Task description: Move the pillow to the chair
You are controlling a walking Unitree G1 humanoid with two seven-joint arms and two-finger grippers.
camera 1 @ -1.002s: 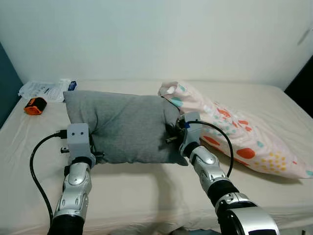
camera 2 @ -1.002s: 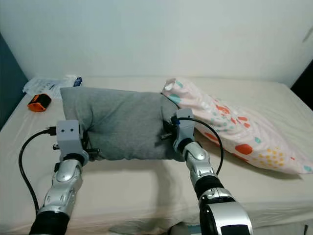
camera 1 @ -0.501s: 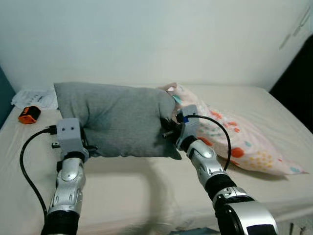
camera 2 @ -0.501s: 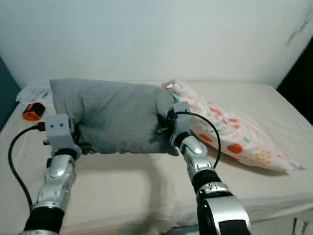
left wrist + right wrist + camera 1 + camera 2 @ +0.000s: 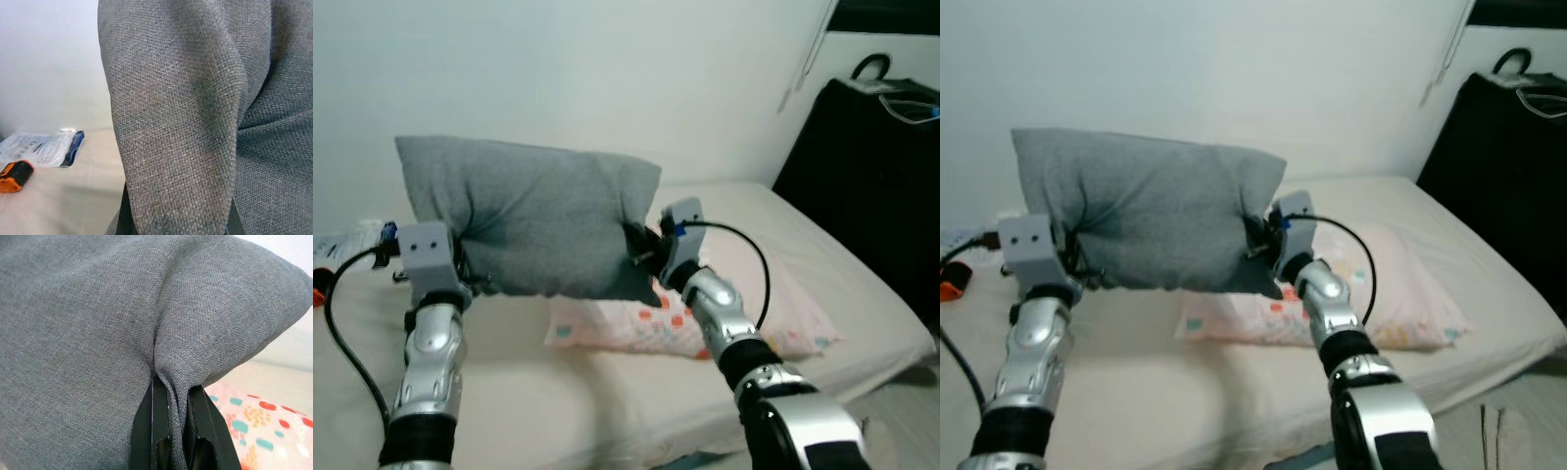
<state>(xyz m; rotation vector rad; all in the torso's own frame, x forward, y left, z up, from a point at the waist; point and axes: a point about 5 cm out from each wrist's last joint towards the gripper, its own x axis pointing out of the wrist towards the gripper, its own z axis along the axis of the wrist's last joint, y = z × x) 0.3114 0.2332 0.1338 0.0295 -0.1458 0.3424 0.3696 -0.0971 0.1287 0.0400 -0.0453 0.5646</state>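
Grey pillow (image 5: 88,333) spans most of the frame; the right gripper (image 5: 178,423) at bottom centre pinches a fold. Patterned pillow (image 5: 264,426) sits lower right.

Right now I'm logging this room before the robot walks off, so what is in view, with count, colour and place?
grey pillow: one, grey, held up above the bed between both grippers
patterned pillow: one, pink with coloured spots, lying on the bed under and behind the right arm
bed: one, cream sheet, along the white wall
orange object: one, orange and black, on the bed's far left
plastic packet: one, clear with blue edge, beside the orange object
black object: one, right of the bed
left gripper: pinching the pillow's left end
right gripper: pinching its right end
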